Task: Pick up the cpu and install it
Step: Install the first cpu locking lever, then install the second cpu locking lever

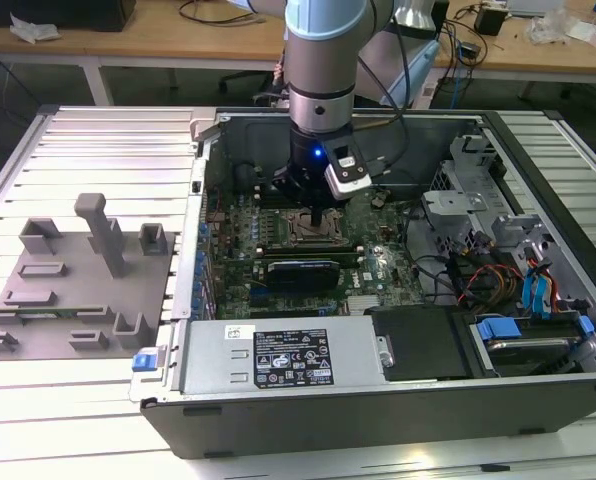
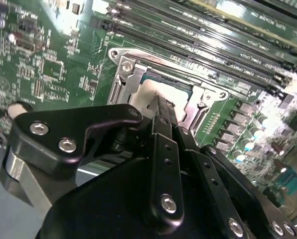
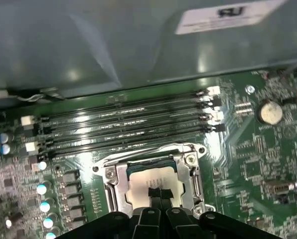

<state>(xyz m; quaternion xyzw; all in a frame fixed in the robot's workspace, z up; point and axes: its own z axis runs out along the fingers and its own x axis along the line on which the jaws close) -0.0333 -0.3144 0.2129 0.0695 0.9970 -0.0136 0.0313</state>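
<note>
I see one small flat square cpu with a silvery-white metal top (image 3: pixel 153 180) lying in the single metal-edged socket frame (image 3: pixel 191 164) on the green motherboard (image 3: pixel 248 149). My one black gripper (image 3: pixel 161 193) sits directly over it, jaws pressed together at the chip's top. Four dark memory slots (image 3: pixel 128 124) run beside the socket.

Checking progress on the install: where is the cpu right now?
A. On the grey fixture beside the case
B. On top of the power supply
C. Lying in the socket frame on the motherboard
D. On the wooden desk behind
C: in both wrist views the cpu lies inside the socket frame on the motherboard, with the gripper right over it.
</note>
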